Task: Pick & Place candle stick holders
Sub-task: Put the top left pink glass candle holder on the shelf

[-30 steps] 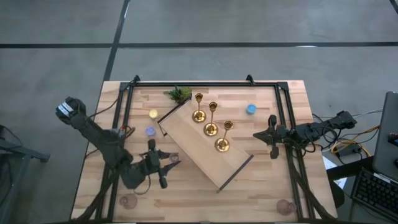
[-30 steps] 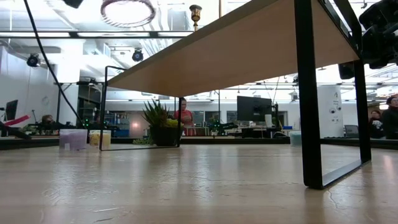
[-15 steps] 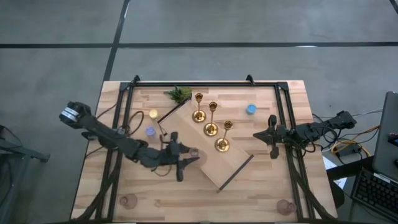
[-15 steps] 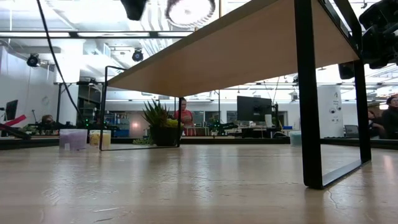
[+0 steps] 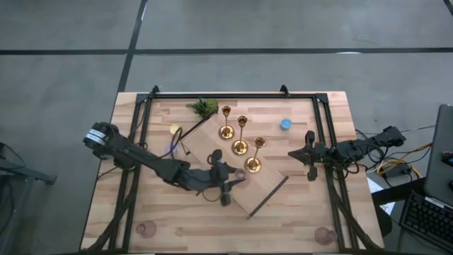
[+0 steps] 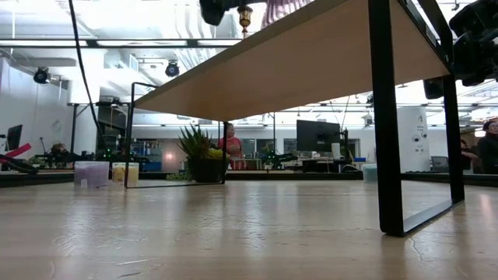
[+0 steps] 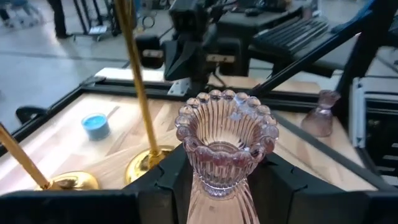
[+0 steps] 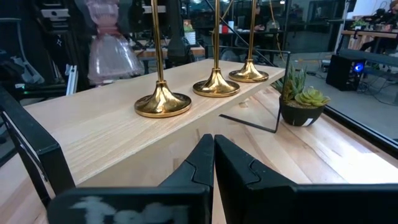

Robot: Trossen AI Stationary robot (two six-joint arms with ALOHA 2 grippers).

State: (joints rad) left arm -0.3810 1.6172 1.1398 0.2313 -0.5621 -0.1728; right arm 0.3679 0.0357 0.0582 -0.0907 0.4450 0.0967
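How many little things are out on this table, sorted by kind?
gold candlesticks: 3
pink glass cups: 3
small candle jars: 3
potted succulent: 1
Total: 10

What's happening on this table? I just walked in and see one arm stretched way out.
The left gripper holds a pink glass candle holder over the raised wooden shelf, beside three gold candlesticks already standing there. The right gripper waits shut at the table's right side. Two more pink glass holders sit near the table's front edge.
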